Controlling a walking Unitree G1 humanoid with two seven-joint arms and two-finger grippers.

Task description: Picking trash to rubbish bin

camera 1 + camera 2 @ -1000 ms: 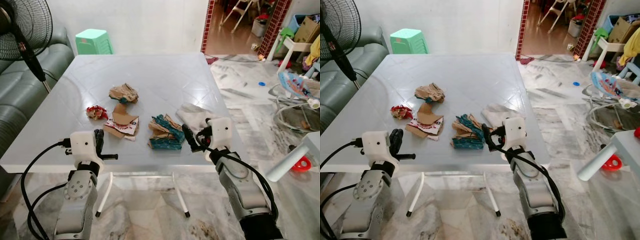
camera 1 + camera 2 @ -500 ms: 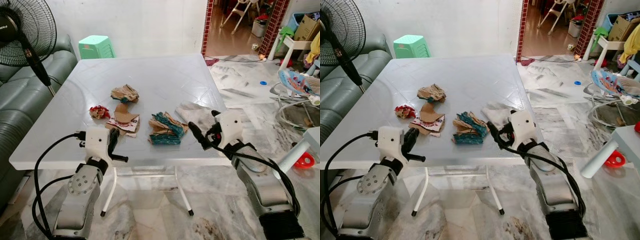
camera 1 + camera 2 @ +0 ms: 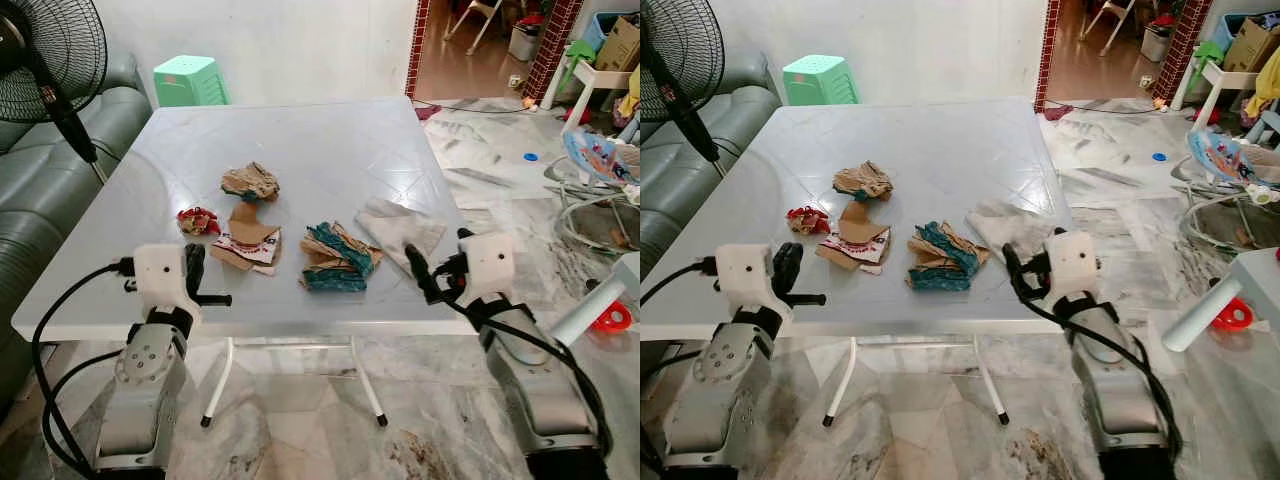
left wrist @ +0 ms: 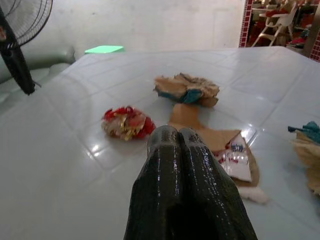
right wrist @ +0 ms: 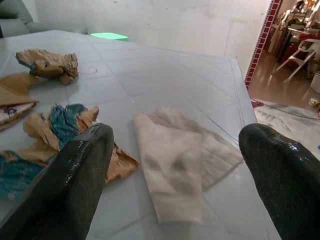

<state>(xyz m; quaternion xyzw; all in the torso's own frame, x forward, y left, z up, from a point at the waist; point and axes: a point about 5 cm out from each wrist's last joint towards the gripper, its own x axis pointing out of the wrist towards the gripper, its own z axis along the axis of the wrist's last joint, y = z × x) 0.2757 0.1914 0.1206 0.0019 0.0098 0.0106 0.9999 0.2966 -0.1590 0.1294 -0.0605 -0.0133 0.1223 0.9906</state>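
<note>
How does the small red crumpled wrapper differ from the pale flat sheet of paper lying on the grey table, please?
The small red crumpled wrapper is balled up and brightly coloured with gold flecks; the pale flat sheet of paper is spread out, dull beige and much larger. The wrapper lies on the robot's left, ahead of the left gripper, whose fingers are shut; the sheet lies ahead of the open right gripper. Both rest untouched on the grey table.

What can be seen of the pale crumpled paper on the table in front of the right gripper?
The pale paper is a beige, wrinkled sheet that looks like tissue or a thin bag, lying flat and folded near the right edge of the grey table. It lies close to the teal-and-brown wrapper. The open right gripper hovers before it, not touching.
</note>
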